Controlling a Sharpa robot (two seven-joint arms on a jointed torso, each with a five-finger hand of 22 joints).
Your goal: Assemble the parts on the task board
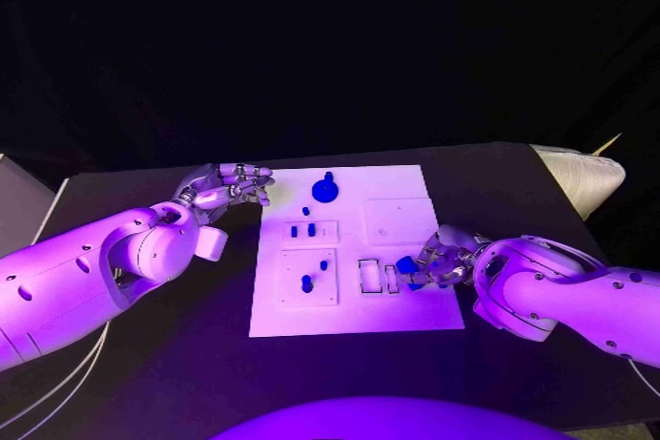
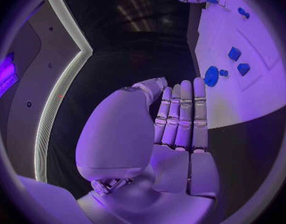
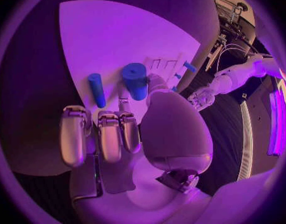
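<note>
At the task board (image 1: 413,311)'s right edge the right hand (image 1: 438,261) seemingly pinches a blue cylinder (image 3: 136,79) in its fingers, ready for seating in a slot; the left hand (image 1: 224,185) waits, fingers partly open.

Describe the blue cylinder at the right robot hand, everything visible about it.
The blue cylinder is short, thick and smooth, plastic by its look. The right robot hand pinches it between thumb and a finger, over the white board beside its rectangular slots. A thinner blue rod lies nearby. Whether the cylinder touches the board cannot be told.
</note>
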